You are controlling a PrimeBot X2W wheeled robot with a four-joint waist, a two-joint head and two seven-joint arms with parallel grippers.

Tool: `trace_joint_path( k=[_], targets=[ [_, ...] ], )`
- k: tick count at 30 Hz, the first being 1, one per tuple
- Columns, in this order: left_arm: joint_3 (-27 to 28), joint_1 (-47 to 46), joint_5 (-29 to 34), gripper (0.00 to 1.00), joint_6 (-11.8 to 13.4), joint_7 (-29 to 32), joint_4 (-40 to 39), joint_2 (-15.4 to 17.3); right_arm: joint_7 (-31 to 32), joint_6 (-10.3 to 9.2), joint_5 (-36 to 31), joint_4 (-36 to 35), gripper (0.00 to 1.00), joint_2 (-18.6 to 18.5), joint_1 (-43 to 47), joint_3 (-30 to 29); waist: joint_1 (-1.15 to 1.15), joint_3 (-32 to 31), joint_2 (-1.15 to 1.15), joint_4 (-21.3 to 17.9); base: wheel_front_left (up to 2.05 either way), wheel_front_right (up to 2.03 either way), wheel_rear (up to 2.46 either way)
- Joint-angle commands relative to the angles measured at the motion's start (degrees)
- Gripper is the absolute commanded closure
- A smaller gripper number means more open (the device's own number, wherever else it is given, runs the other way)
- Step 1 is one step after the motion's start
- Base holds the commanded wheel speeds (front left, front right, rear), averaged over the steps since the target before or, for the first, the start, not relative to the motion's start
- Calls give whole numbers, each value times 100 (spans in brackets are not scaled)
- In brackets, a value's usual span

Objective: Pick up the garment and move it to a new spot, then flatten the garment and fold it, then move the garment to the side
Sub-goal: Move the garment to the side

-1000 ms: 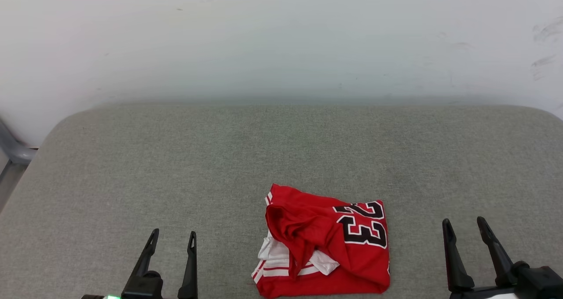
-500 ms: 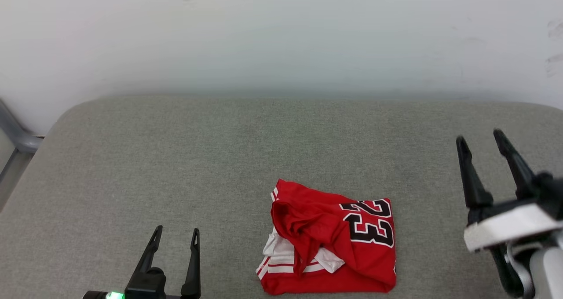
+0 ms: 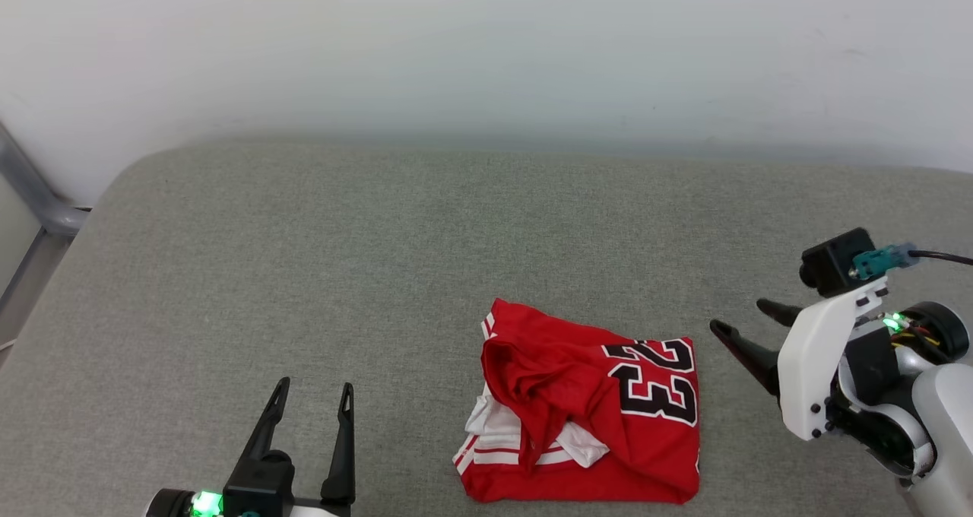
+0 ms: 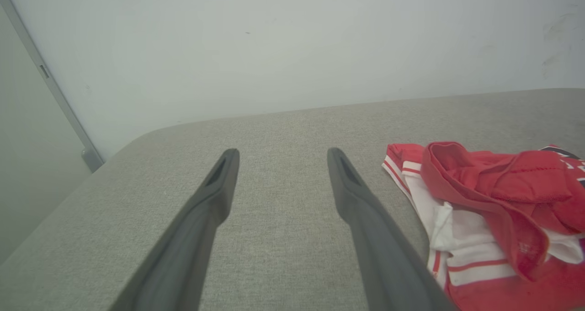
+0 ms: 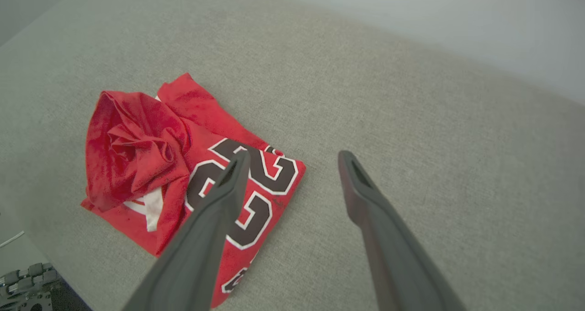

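Note:
The garment [image 3: 600, 407] lies bunched and partly folded near the front edge of the grey cushion [image 3: 380, 258]. It is red with white striped sleeve parts and a black "23" on its right half. My left gripper [image 3: 315, 384] stands open at the lower left, well apart from the shirt, and nothing is between its fingers. My right gripper [image 3: 741, 315] is open too, raised at the right with its fingers pointing left toward the garment's right edge. In the right wrist view the garment [image 5: 173, 160] shows under the left finger [image 5: 219, 196]. The left wrist view has the garment [image 4: 493, 201] at the right.
A pale wall [image 3: 486, 53] runs behind the grey cushion. A grey metal frame bar [image 3: 34, 190] stands past its left corner. Bare fabric stretches to the left, behind and to the right of the shirt.
The right arm moved sideways and turned so its fingers now point left at the shirt. The head camera shifted, so the whole picture moved. The left gripper and the garment kept their places.

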Motion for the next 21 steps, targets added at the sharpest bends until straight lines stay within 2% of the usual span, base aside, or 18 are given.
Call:
trace_joint_path(
  k=[1,4,8,17,21],
  targets=[
    [-15,-76,23,0,-17,-26,1,-26,170,-6,85,50,0,-85,-110,117,0,44,0,36,0,0,0],
    [-43,-137,30,0,-24,-26,5,-48,516,-6,271,193,0,-179,-101,368,0,115,0,100,0,0,0],
    [-72,-192,22,0,-33,-26,16,-71,654,-7,392,393,0,-138,-79,553,0,241,0,180,0,0,0],
    [-102,-380,17,0,-74,-26,26,-102,461,-6,386,1137,0,184,71,632,0,579,0,368,0,0,0],
    [-113,-445,29,0,-89,-26,32,-109,439,-6,309,1518,0,277,237,856,0,699,0,421,0,0,0]
  ],
)
